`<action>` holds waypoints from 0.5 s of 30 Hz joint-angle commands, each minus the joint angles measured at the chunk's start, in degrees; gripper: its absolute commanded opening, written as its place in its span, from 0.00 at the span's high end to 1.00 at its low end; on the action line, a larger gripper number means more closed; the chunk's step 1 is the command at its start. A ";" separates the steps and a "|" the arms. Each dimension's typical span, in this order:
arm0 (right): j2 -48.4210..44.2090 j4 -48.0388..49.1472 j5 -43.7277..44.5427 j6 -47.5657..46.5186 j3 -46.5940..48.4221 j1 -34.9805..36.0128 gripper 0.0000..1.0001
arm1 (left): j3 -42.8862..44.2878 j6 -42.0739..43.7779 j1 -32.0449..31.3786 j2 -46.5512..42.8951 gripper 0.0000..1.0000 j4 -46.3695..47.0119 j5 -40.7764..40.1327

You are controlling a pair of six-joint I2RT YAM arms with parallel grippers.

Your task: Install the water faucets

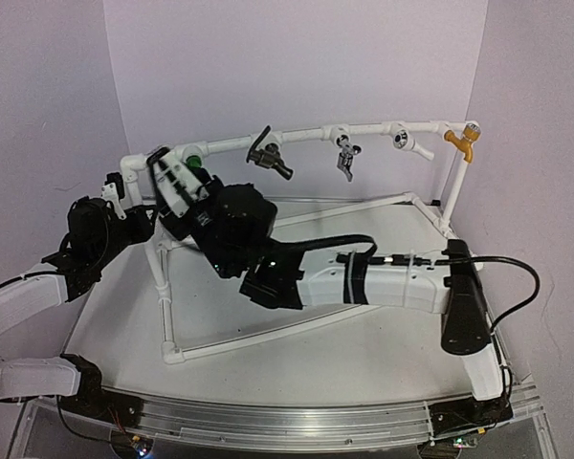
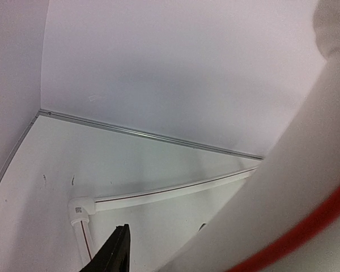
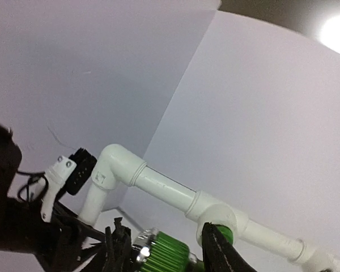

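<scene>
**Seating the green faucet at the left end of the rail**

The right gripper [image 1: 175,184] reaches across the table [image 1: 364,354] to the left end of the raised pipe rail [image 1: 306,136]. Its 2 fingers are closed part-way on the green faucet [image 3: 170,256]. 1 finger lies against the silver end, and the other presses the green body right under the tee fitting [image 3: 212,212]. Whether the thread has entered the socket is hidden. The dark faucet [image 1: 271,158] already hangs from the rail further right, so the green one looks like the step in hand.

To do it well, the faucet's axis should stay in line with the socket. It wants a light push and short wrist turns with regrips, not 1 hard twist that could cross-thread it or swing the light frame.

The left gripper [image 1: 115,191] sits by the rail's left post. Its wrist view shows only 1 finger and a white tube very close, so I cannot tell whether it grips.

Room is tight. The elbow [image 3: 116,164] and the left gripper are just beside the work, and the wall corner stands close behind. The dark faucet is well apart on the right. Open table lies toward the near edge for backing out.
</scene>
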 commanded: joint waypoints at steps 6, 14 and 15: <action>-16.36 -3.38 7.66 53.32 -10.05 -11.76 0.99 | -0.04 -14.34 -1.27 0.30 1.00 -4.30 7.10; -19.28 -14.65 -15.26 16.07 -11.29 -6.62 0.42 | -0.37 -12.85 -1.28 -0.45 1.00 -4.26 7.57; -19.41 -19.51 -16.34 12.02 -9.92 -5.80 0.36 | -0.34 -12.72 -1.28 -0.45 1.00 -4.26 7.68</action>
